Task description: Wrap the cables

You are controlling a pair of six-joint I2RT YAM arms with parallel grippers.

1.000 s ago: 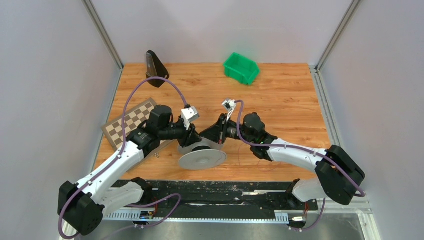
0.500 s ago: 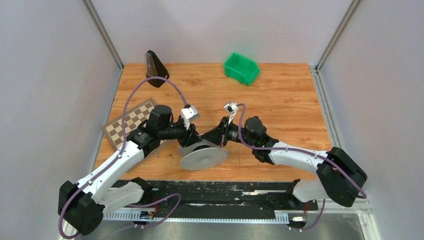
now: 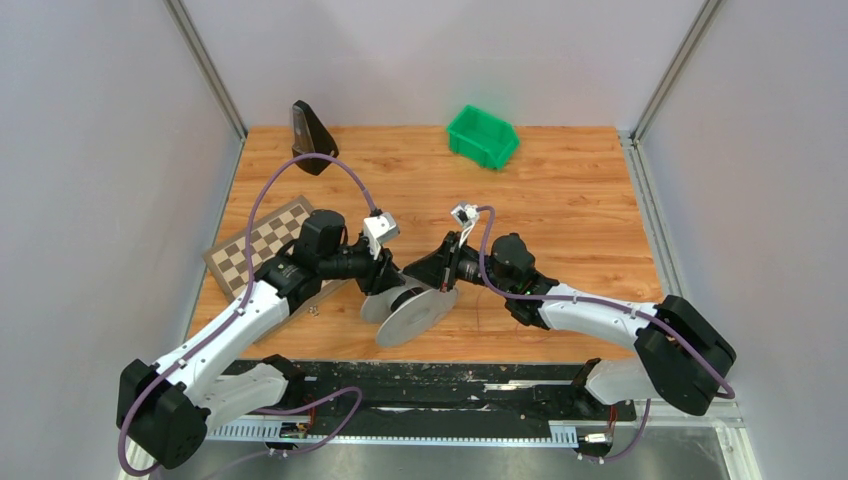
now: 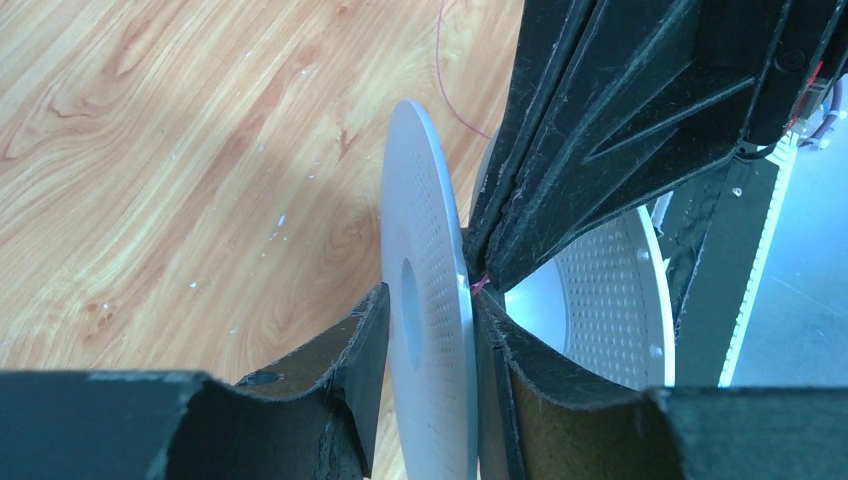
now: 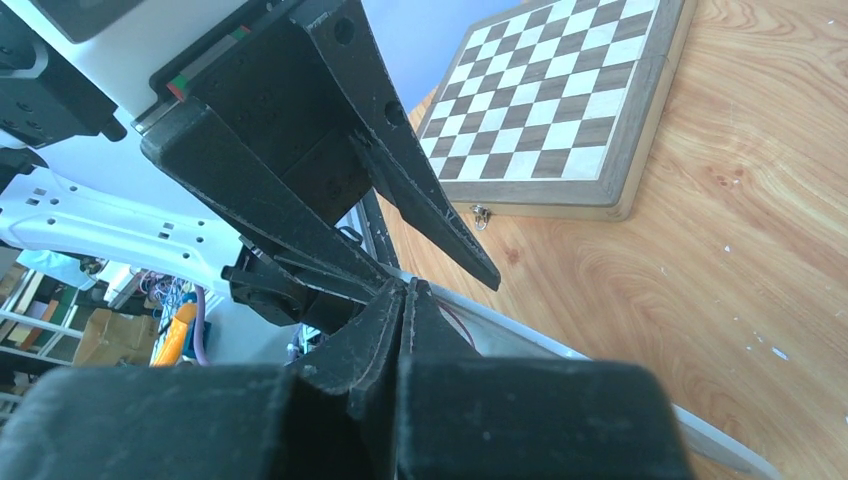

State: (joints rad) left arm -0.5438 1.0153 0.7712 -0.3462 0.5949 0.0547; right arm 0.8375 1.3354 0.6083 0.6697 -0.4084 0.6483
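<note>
The grey reel (image 3: 415, 315) is tipped up on edge at the table's near middle. My left gripper (image 3: 385, 283) straddles one of its flat discs (image 4: 425, 330), with its fingers part open. In the left wrist view my right gripper (image 4: 478, 275) reaches down between the two discs, shut, with a bit of thin reddish cable (image 4: 484, 283) showing at its tips. The right wrist view shows the right gripper (image 5: 405, 290) with its fingers pressed together. The reel's rim (image 5: 530, 348) lies just past them. A loose run of the cable (image 4: 443, 60) lies on the wood.
A folded chessboard (image 3: 262, 245) lies left of the left arm, also in the right wrist view (image 5: 560, 110). A green bin (image 3: 482, 136) sits at the back and a black wedge-shaped object (image 3: 312, 135) at the back left corner. Grey walls close in both sides.
The reel was already up on its edge and has turned, its near disc now slanting. Both grippers have stayed at it, the right one shifting slightly right.
</note>
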